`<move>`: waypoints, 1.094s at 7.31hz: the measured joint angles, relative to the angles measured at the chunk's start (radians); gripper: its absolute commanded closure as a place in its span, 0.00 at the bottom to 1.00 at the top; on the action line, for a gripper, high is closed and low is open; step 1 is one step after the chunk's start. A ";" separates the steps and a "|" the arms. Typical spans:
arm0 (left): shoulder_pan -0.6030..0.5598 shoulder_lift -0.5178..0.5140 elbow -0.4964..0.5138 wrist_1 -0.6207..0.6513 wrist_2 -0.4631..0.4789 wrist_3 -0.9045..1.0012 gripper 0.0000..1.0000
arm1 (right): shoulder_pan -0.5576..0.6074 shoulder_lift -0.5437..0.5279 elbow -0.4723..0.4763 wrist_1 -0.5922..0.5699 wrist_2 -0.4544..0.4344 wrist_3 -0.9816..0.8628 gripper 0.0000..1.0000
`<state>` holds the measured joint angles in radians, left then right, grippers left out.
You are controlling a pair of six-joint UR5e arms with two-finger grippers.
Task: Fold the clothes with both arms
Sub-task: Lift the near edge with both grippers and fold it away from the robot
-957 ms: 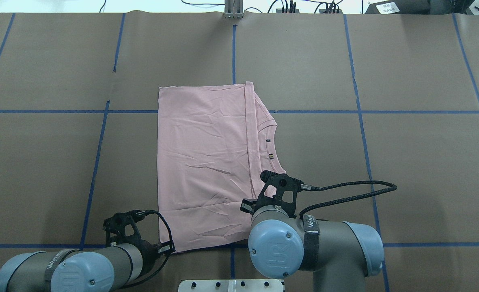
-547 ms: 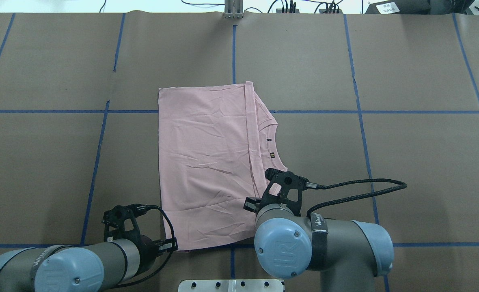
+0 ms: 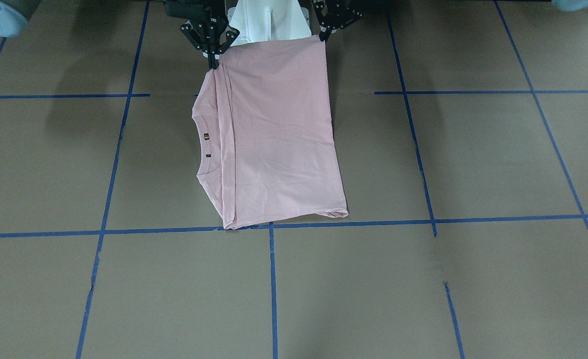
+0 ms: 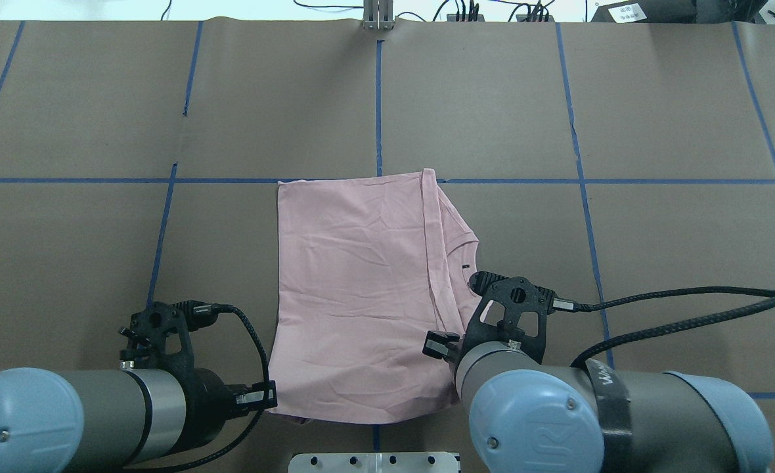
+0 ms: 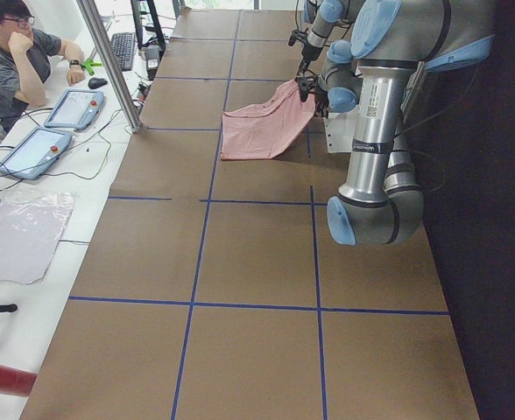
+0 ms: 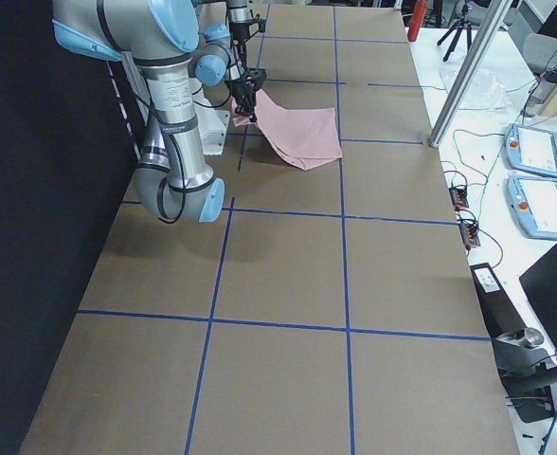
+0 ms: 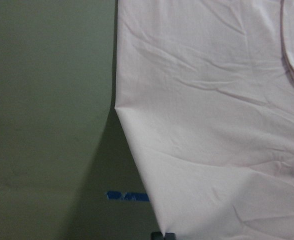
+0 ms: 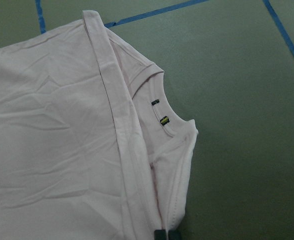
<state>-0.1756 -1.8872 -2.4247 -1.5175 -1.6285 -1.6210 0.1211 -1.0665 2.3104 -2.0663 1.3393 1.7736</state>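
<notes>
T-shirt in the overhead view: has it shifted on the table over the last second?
Yes. The T-shirt has been drawn toward the robot: its far edge, earlier well past the crosswise blue tape line, now lies about on it.

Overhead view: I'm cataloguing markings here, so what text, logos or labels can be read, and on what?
"UR", faintly embossed on the right arm's blue joint cap.
White lettering on its black strap: unreadable.
Neck label on the T-shirt: too small to read.
</notes>
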 measured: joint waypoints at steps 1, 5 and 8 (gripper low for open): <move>-0.021 -0.062 -0.014 0.077 -0.011 0.028 1.00 | -0.005 0.002 0.004 -0.015 0.001 -0.001 1.00; -0.240 -0.153 0.174 0.092 -0.054 0.274 1.00 | 0.103 0.032 -0.097 0.019 0.003 -0.078 1.00; -0.348 -0.205 0.397 -0.041 -0.067 0.329 1.00 | 0.236 0.080 -0.361 0.266 0.044 -0.143 1.00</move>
<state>-0.5236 -2.0921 -2.0272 -1.5584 -1.6955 -1.2924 0.3574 -0.9868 1.9490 -1.8006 1.3834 1.6301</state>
